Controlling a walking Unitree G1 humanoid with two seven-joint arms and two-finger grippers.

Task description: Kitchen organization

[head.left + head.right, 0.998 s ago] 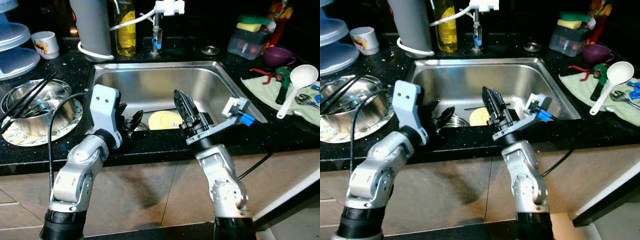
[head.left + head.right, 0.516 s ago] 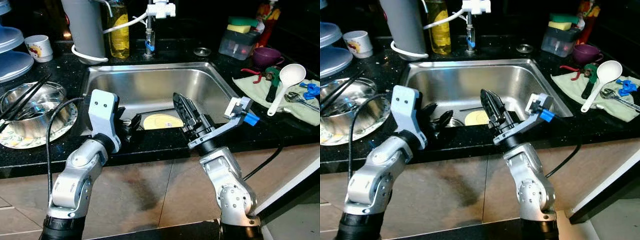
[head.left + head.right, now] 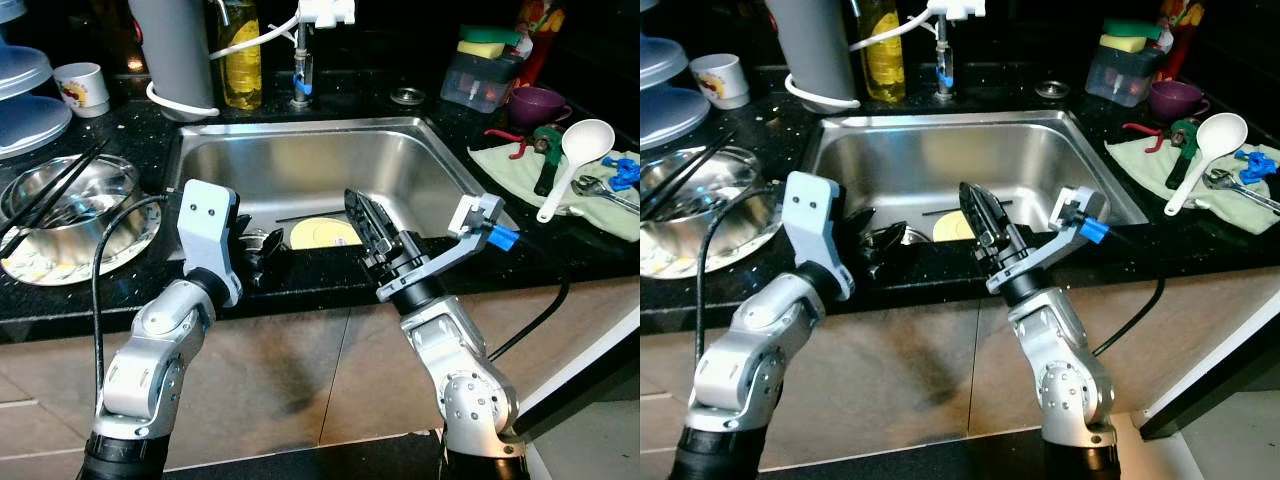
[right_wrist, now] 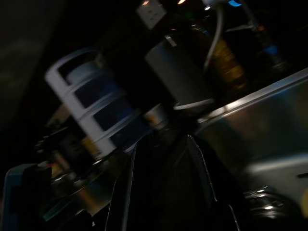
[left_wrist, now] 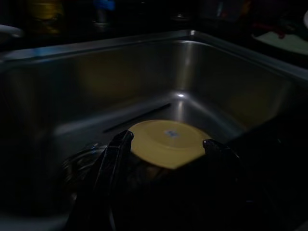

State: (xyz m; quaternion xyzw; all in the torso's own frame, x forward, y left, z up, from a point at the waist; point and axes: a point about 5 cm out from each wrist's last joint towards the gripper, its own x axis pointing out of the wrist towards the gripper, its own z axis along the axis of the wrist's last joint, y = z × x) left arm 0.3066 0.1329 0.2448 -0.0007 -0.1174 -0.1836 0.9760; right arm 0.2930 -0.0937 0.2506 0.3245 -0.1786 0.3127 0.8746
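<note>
While poised at the steel sink's 6 o'clock rim — left gripper spread toward yellow plate; right gripper nearly pressed together, idle.

brushed stainless steel sink with a dull sheen; glossy black speckled stone counter; smooth matt yellow plate; shiny metal bowl; glossy white plastic ladle.
</note>
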